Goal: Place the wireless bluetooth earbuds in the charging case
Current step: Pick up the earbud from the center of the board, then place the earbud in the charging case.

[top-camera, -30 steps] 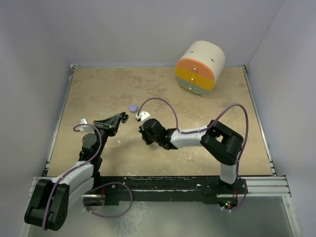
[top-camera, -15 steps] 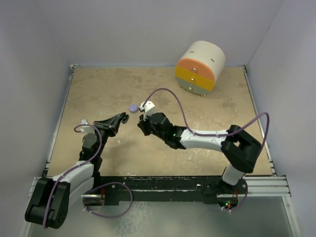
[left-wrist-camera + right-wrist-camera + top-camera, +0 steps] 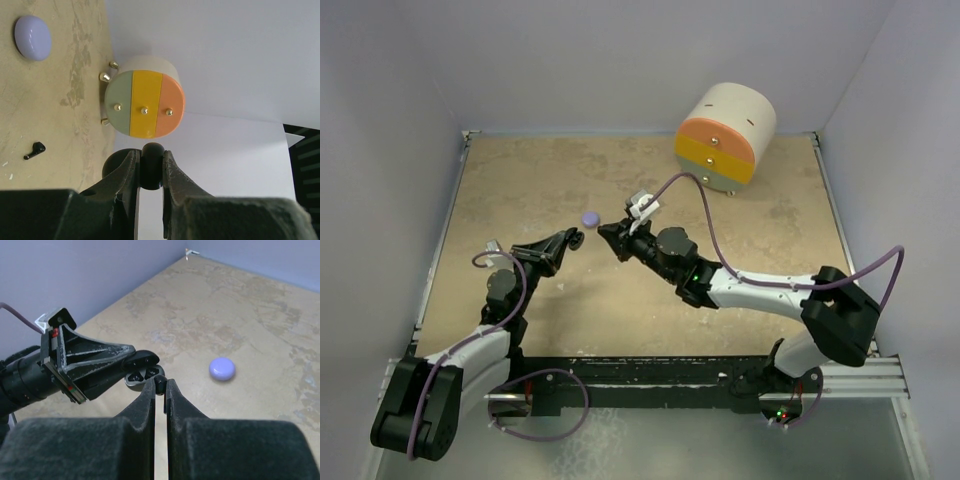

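My left gripper (image 3: 570, 238) is held above the table, shut on a black charging case (image 3: 142, 371) whose lid stands open and shows two dark wells. In the left wrist view the case (image 3: 151, 167) is pinched between the jaws of the left gripper (image 3: 150, 157). My right gripper (image 3: 159, 385) is shut on a tiny black earbud (image 3: 159, 383), its tips just short of the case's open side. In the top view the right gripper (image 3: 605, 232) points left at the case (image 3: 577, 240). A second black earbud (image 3: 34, 150) lies on the table.
A lavender round puck (image 3: 589, 217) lies on the table just beyond the two grippers. A cream cylinder with green, yellow and orange drawers (image 3: 725, 138) stands at the back right. White walls close in the tan table (image 3: 520, 180) on three sides.
The right arm has risen from the table, bringing its gripper with the earbud up to the case. The left arm and the case have stayed put.
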